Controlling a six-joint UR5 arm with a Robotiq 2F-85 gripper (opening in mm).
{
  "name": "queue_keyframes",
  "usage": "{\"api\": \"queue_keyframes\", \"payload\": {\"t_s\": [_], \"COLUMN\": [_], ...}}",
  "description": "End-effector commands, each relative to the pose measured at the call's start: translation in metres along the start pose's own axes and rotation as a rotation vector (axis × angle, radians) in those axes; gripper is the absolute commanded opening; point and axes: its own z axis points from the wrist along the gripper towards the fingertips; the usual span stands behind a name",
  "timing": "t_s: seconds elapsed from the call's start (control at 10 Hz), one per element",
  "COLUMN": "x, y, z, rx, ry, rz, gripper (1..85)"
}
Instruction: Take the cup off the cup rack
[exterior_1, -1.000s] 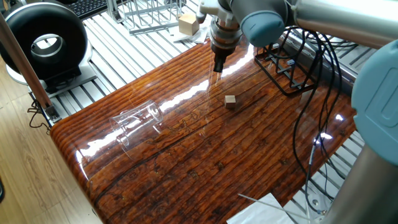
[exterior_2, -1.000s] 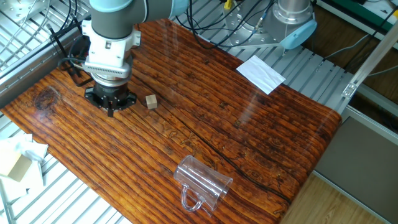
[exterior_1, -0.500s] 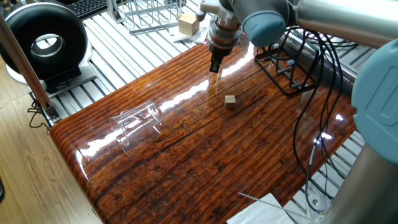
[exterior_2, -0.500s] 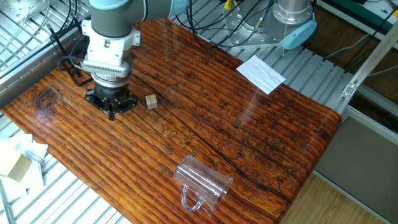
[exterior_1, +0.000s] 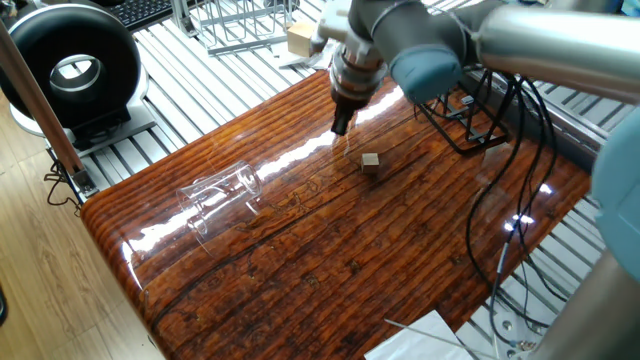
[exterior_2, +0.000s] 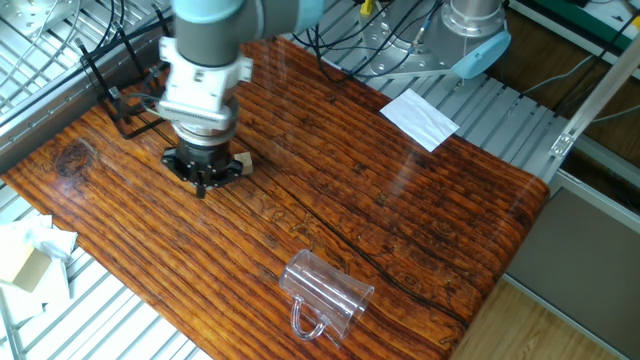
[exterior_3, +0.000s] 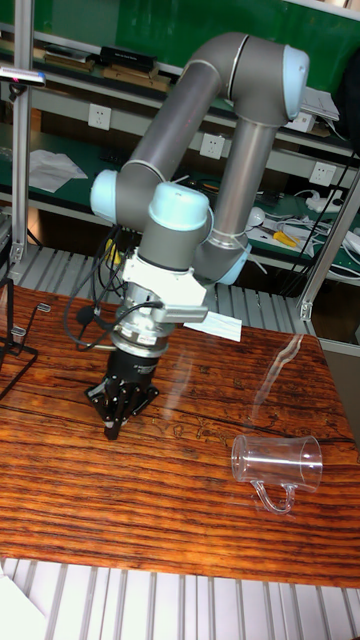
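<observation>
The cup (exterior_1: 221, 193) is a clear glass with a handle, lying on its side on the wooden table near the front-left corner, well away from the cup rack (exterior_1: 445, 128). The other fixed view shows the cup (exterior_2: 326, 289) near the front edge, and the tall view shows the cup (exterior_3: 278, 462) at the right. The black wire cup rack (exterior_2: 118, 110) stands at the table's far side with nothing on it. My gripper (exterior_1: 340, 125) points down just above the table between rack and cup, fingers closed to a point and holding nothing. The same gripper (exterior_2: 203, 186) (exterior_3: 111, 430) looks shut.
A small wooden cube (exterior_1: 371, 163) lies just right of the gripper tip. Behind the table are a black round device (exterior_1: 75, 65), a silver wire frame (exterior_1: 240, 20) and a wooden block (exterior_1: 302, 38). White paper (exterior_2: 420, 115) and cables lie off the table's edge.
The gripper has slid a short way across the table, away from the rack and toward the cup's side, staying shut. The cup and cube have not moved.
</observation>
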Motion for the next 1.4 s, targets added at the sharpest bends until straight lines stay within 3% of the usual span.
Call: {"api": "queue_keyframes", "payload": {"t_s": [0.0,0.1,0.2,0.3,0.4,0.5,1.1,1.3], "x": [-0.002,-0.001,0.006,0.014,0.025,0.026,0.026,0.028], "y": [-0.009,-0.023,-0.025,-0.031,-0.043,-0.051,-0.059,-0.067], "z": [-0.005,-0.01,-0.013,-0.016,-0.014,-0.011,-0.006,-0.004], "rx": [-0.01,-0.03,-0.093,-0.126,-0.125,-0.11,-0.12,-0.101], "ry": [-0.003,0.009,0.039,0.079,0.129,0.136,0.143,0.15], "rz": [-0.012,-0.033,-0.041,-0.039,-0.032,-0.041,-0.042,-0.082], "gripper": [1.3,1.3,1.3,1.3,1.3,1.3,1.3,1.3]}}
